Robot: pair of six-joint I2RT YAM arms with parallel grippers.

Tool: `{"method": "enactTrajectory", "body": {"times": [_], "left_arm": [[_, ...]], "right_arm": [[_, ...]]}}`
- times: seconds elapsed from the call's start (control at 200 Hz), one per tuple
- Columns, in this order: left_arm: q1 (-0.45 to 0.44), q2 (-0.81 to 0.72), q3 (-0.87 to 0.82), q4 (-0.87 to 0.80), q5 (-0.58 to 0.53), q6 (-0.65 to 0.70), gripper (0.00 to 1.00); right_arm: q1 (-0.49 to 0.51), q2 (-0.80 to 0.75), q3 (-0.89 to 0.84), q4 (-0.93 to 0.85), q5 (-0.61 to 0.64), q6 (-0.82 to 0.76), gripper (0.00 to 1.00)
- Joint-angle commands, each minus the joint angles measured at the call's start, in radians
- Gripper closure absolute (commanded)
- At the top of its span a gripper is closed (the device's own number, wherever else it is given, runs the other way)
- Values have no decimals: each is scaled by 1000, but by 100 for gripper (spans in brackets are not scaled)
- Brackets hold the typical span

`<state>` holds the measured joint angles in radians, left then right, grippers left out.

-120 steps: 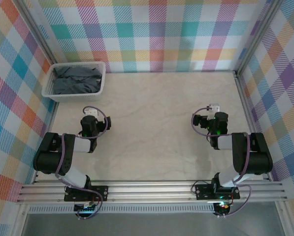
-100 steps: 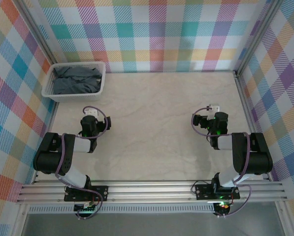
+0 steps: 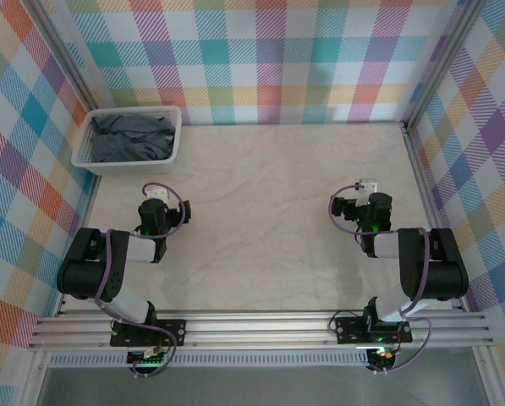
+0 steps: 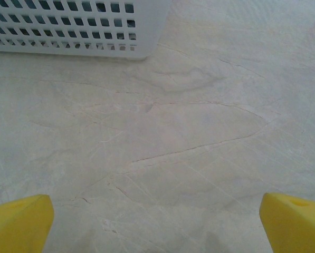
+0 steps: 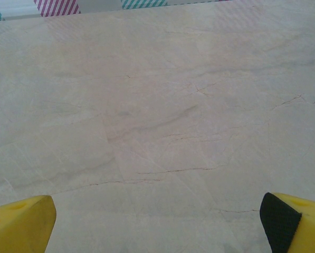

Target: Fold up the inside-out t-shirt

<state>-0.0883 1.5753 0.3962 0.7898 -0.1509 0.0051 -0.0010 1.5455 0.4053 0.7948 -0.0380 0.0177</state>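
Lying bunched in the basket [image 3: 125, 167], the inside-out t-shirt [image 3: 132, 138] is not yet spread. Left gripper [image 4: 157, 224] & right gripper [image 5: 157, 224] are held wide, empty, prob. readied for pickup

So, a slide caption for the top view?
Grey t-shirt bunched in white basket; left gripper and right gripper open.

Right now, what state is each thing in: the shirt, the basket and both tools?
shirt: crumpled in the basket, not yet folded.
basket: upright at the table's far left corner, holding the shirt.
left tool: open, empty, above the table.
right tool: open, empty, above the table.
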Motion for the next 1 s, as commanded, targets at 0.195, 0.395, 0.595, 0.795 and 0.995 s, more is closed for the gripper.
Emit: {"method": "enactTrajectory", "body": {"times": [0.195, 0.395, 0.595, 0.795, 0.995], "left_arm": [[3, -175, 47, -169, -126, -39, 0], [7, -442, 354, -890, -171, -338, 1], [87, -252, 803, -1287, -58, -496, 4], [217, 118, 1171, -1362, 104, -579, 3], [262, 519, 1560, -1459, 199, -527, 1]], "right_arm": [[-7, -363, 196, -631, 152, 249, 0], [102, -408, 605, -1299, -111, 431, 0], [387, -315, 787, -1443, -119, 435, 0], [435, -287, 748, -1418, -41, 452, 0], [437, -271, 742, -1410, -63, 435, 0]]}}
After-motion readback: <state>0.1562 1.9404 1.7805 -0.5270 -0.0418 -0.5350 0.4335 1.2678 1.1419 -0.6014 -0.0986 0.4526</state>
